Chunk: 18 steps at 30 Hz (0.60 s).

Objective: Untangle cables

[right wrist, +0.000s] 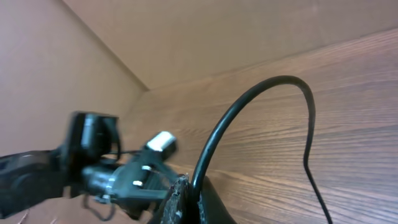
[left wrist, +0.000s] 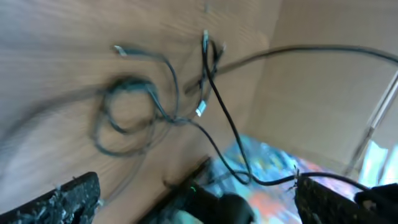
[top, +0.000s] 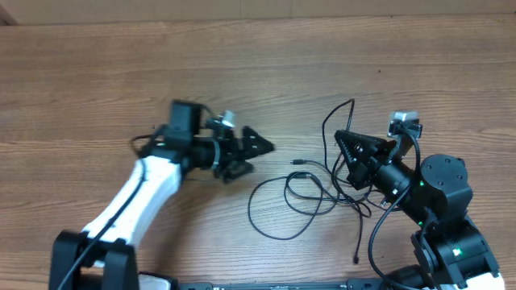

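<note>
- One loose end [top: 355, 259] of the cables [top: 322, 193] is lying closest to me, just off the near edge of the table [top: 97, 80], right of centre.
- Past that, the main tangle is sitting right of centre, between my two grippers. Several thin black loops are overlapping flat on the wood.
- My right gripper [top: 351, 153] is working at the right side of the tangle, with the jaws fully closed and pinching one strand.
- In the right wrist view that strand [right wrist: 280, 78] is coming out from between my fingertips [right wrist: 186, 199], arching up, then dropping to the tabletop.
- My left gripper [top: 260, 158] is sitting left of centre and pointing toward the tangle. Its jaws are spread as wide as they go and are gripping nothing.
- It's near the cables but clear of them, with bare wood showing in between.
- A small plug end [top: 297, 163] is lying between the left gripper and the loops, pointing left.
- The left wrist view is blurring badly. My two fingers are showing far apart at the bottom corners, around the left gripper [left wrist: 196, 182].
- The loops [left wrist: 163, 115] are lying ahead of those fingers, with a small silvery plug [left wrist: 200, 111] among the crossings.
- I can't tell from any view which strand is crossing over which.
- Further out, one strand [top: 326, 121] is arcing away from the right gripper toward the far edge.
- A brown board [left wrist: 311, 93] is standing beyond the table at the back.
</note>
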Each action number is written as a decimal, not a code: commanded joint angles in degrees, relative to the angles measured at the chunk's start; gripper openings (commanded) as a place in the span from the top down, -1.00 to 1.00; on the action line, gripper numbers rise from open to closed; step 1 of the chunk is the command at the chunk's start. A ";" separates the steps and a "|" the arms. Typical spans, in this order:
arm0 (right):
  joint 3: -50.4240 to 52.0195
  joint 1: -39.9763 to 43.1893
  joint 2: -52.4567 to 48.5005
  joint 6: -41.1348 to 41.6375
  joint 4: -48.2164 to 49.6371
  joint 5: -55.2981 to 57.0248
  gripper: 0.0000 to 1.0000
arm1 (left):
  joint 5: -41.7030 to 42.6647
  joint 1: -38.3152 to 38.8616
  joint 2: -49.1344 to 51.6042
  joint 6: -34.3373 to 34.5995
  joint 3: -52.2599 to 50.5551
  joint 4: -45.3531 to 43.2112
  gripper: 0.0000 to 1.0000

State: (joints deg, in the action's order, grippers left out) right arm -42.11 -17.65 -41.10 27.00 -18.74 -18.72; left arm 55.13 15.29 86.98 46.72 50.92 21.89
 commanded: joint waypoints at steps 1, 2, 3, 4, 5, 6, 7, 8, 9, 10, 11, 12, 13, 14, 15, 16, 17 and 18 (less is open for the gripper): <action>-1.29 0.04 0.57 -0.28 0.24 -1.92 0.92 | 2.56 6.62 2.86 16.81 0.55 -4.79 -0.99; -1.29 0.04 0.57 -0.28 0.15 -1.95 0.92 | 2.51 8.79 3.80 19.50 0.55 -7.91 -0.99; -1.29 0.04 0.57 -0.28 0.02 -1.97 0.92 | 2.03 10.82 4.72 22.05 0.55 -11.34 -0.99; -1.29 0.04 0.57 -0.28 -0.09 -1.97 0.92 | 0.98 12.39 5.49 24.09 0.55 -14.16 -0.99; -1.29 0.04 0.57 -0.28 -0.22 -1.99 0.92 | -0.96 14.03 6.34 26.08 0.55 -16.76 -0.99; -1.29 0.04 0.57 -0.28 -0.35 -1.99 0.92 | -2.82 15.26 7.02 28.06 0.55 -18.14 -1.00; -1.29 0.04 0.59 -0.28 -0.63 -1.99 0.92 | -4.76 16.46 7.78 30.80 0.55 -18.86 -0.99; -1.29 0.04 0.59 -0.28 -0.92 -1.99 0.92 | -6.34 17.46 8.55 33.53 0.55 -18.99 -1.00; -1.29 0.04 0.59 -0.28 -1.25 -1.99 0.92 | -7.39 18.34 9.31 36.15 0.55 -18.99 -0.99; -1.29 0.04 0.59 -0.28 -1.53 -1.99 0.92 | -7.76 19.08 9.90 38.05 0.55 -19.04 -1.00; -1.29 0.04 0.59 -0.28 -1.75 -1.99 0.92 | -7.72 19.85 10.62 40.09 0.55 -19.32 -1.00; -1.29 0.04 0.59 -0.28 -1.75 -1.99 0.92 | -7.67 20.50 11.26 41.55 0.55 -19.82 -1.00; -1.29 0.04 0.59 -0.28 -1.73 -1.99 0.92 | -7.72 21.18 11.80 42.53 0.55 -20.70 -1.00; -1.29 0.04 0.59 -0.28 -1.70 -1.99 0.92 | -7.72 21.94 12.39 43.39 0.55 -22.05 -1.00; -1.29 0.04 0.59 -0.28 -1.68 -1.99 0.92 | -7.74 22.64 12.96 44.19 0.55 -23.54 -1.00; -1.29 0.04 0.59 -0.28 -1.70 -1.99 0.92 | -7.76 23.23 13.27 44.94 0.55 -24.92 -1.00; -1.29 0.04 0.59 -0.28 -1.73 -1.99 0.92 | -8.02 23.93 13.75 45.94 0.55 -26.62 -0.99; -1.29 0.04 0.59 -0.28 -1.77 -2.01 0.92 | -8.50 24.57 14.03 46.95 0.55 -28.39 -1.00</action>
State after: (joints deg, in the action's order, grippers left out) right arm -42.11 -17.65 -41.10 26.98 -20.69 -20.45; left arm 48.25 38.28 99.92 87.64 50.92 -4.45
